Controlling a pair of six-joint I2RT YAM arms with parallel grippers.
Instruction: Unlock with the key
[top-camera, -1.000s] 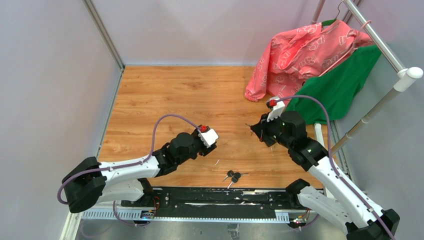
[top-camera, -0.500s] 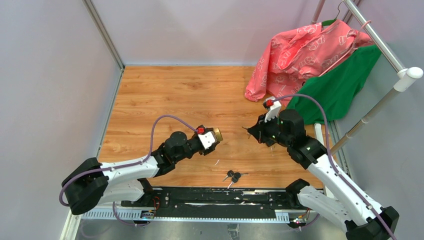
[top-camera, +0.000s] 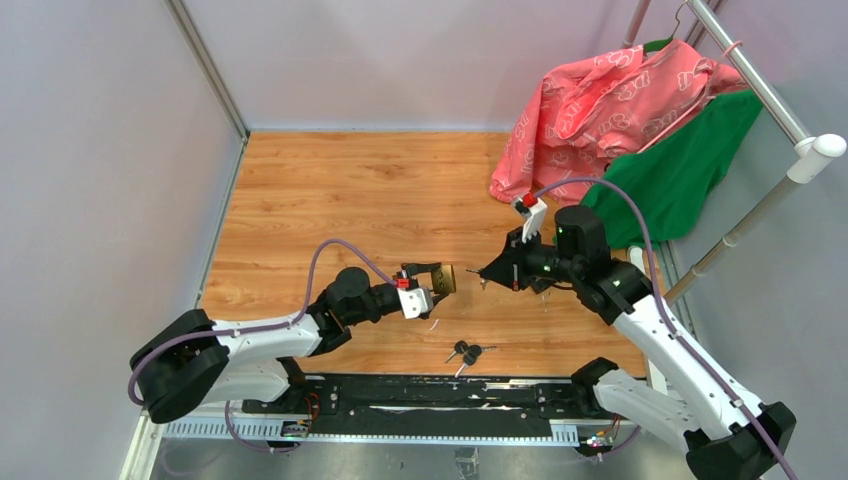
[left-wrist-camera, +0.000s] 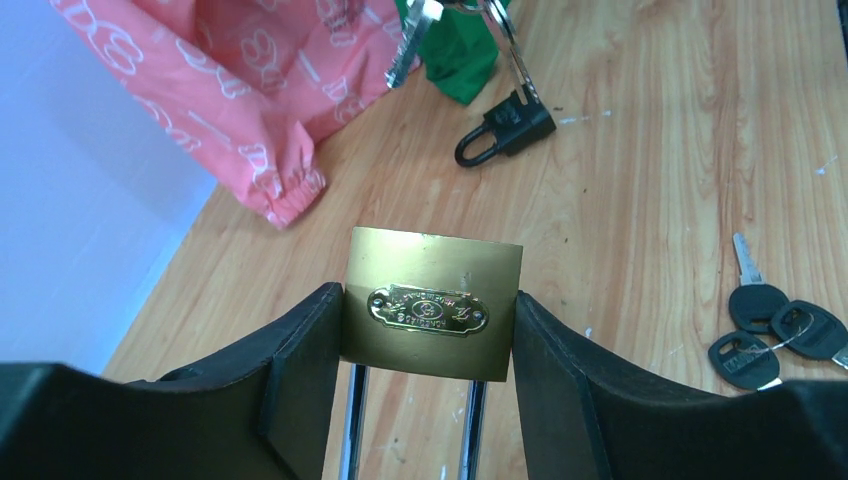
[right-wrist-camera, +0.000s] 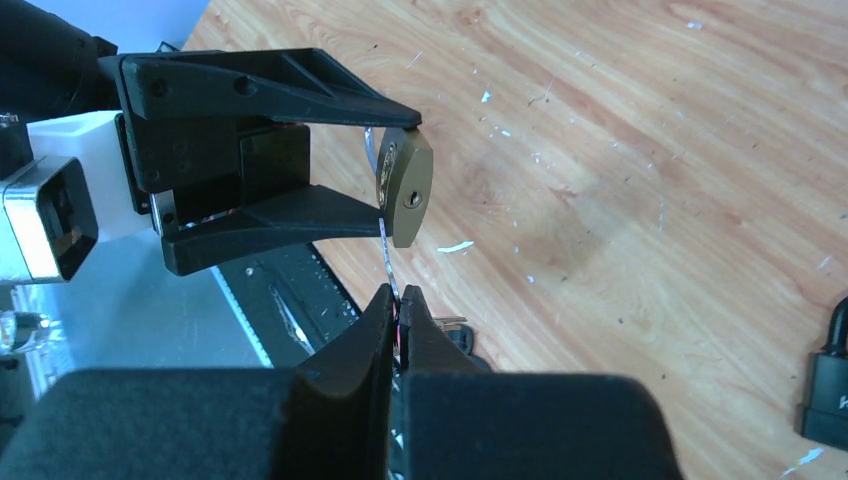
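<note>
A brass padlock (left-wrist-camera: 435, 265) sits clamped between the two black fingers of my left gripper (left-wrist-camera: 428, 305), its steel shackle pointing back toward the wrist. In the top view the padlock (top-camera: 446, 279) is held above the wooden floor, its keyhole end facing my right gripper (top-camera: 492, 272). My right gripper (right-wrist-camera: 400, 295) is shut on a silver key (right-wrist-camera: 386, 245). The key's blade points at the padlock (right-wrist-camera: 407, 195) and ends a little short of it, higher up. In the left wrist view the key (left-wrist-camera: 405, 45) shows at the top edge with its ring.
A small black padlock (left-wrist-camera: 505, 128) lies on the floor beyond the brass one. A bunch of black-headed spare keys (top-camera: 466, 352) lies near the front rail. A pink garment (top-camera: 610, 100) and a green one (top-camera: 680, 170) hang from a rack (top-camera: 770, 95) at the back right.
My left gripper has swung forward and right, turning the brass padlock toward the right arm. My right gripper has moved left and brought the key close to the padlock.
</note>
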